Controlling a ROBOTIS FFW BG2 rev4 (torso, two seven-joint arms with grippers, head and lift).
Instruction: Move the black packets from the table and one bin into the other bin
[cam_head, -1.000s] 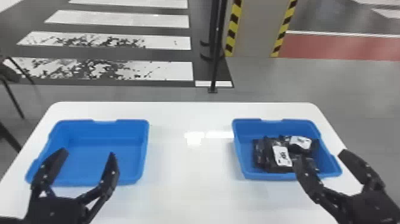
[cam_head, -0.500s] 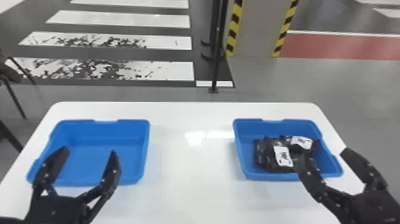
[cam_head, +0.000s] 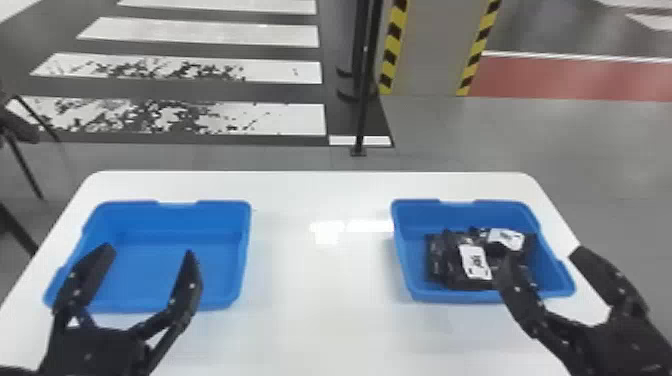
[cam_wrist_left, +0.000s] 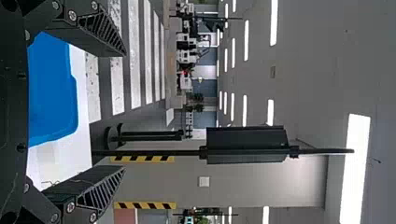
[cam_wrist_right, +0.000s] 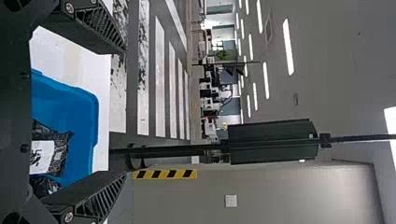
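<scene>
My left gripper (cam_head: 149, 251) and right gripper (cam_head: 544, 254) gape empty, and with the black packets (cam_head: 440, 260) bunched in the blue bin (cam_head: 480, 215) beyond the right jaws, a careless grasp could snag two because they lie so close.
</scene>
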